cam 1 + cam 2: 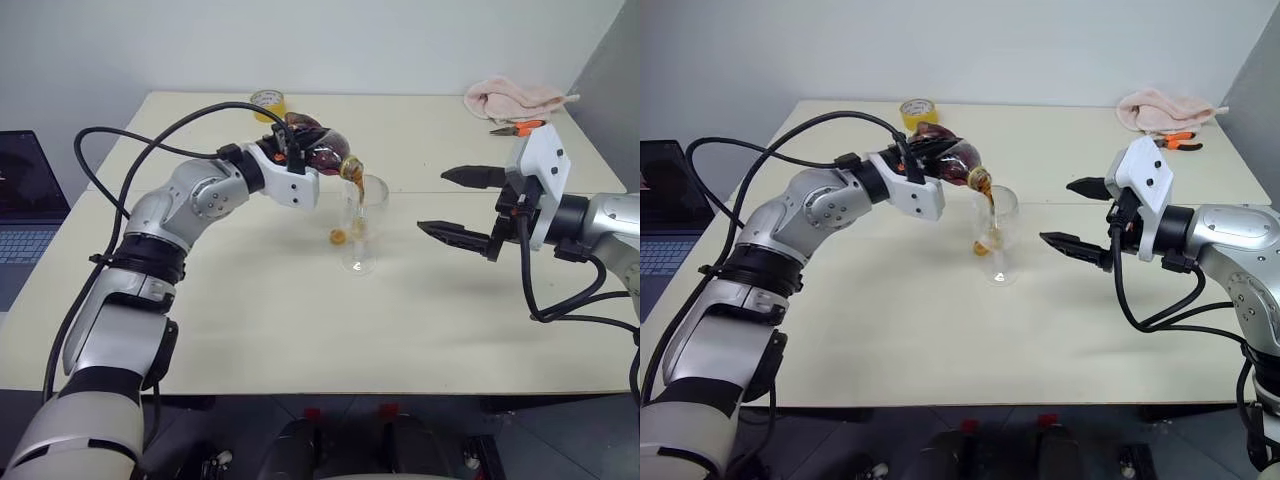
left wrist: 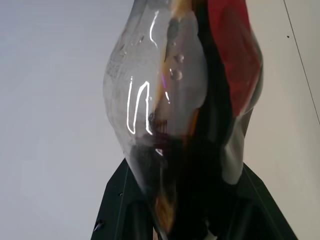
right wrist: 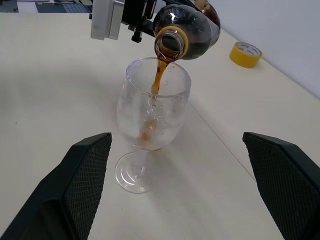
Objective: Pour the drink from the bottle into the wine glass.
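Note:
My left gripper is shut on the bottle, a small clear one with a red label, tilted with its open mouth down over the wine glass. The drink runs as a thin brown stream into the bowl, where a little has pooled. In the left wrist view the bottle sits between my black fingers, dark liquid inside. The glass stands upright on the table. To the right of the glass, my right gripper hangs open, apart from it and pointing at it.
A yellow tape roll lies at the table's far edge behind the bottle. A pink cloth and orange-handled pliers lie at the far right corner. A laptop sits off the table's left side. The cream table spreads bare in front.

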